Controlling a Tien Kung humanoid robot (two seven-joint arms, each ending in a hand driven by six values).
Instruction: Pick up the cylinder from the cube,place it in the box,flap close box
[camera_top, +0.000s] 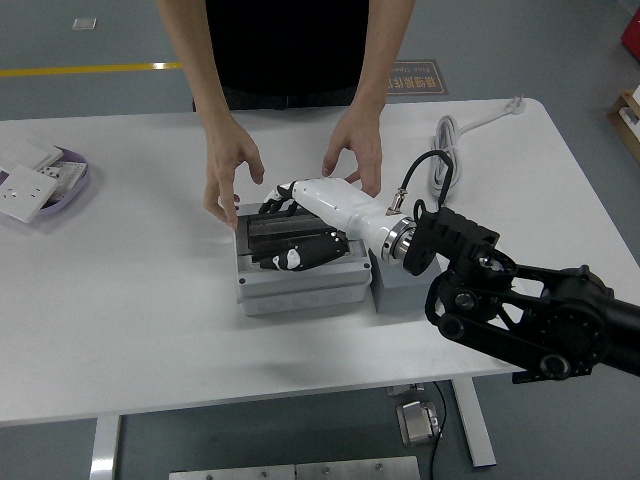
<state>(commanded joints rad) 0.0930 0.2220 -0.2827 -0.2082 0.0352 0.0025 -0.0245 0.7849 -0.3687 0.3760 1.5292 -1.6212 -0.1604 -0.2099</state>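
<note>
The grey box (300, 290) stands mid-table with its dark lid (262, 228) folded down flat. My right hand (292, 235) lies on the lid, fingers (271, 206) spread, holding nothing. The grey cube (384, 277) stands right of the box, mostly hidden behind my right forearm (350, 212). The cylinder is not visible. A person stands at the far side. One of their hands (230, 168) hovers at the box's far left corner, the other hand (355, 152) just behind my wrist; neither grips the box. My left arm is out of view.
A purple tray (72, 186) with white switch plates sits at the far left. A white cable (470, 124) runs along the far right of the table. My bulky black right arm (520, 310) covers the table's right front.
</note>
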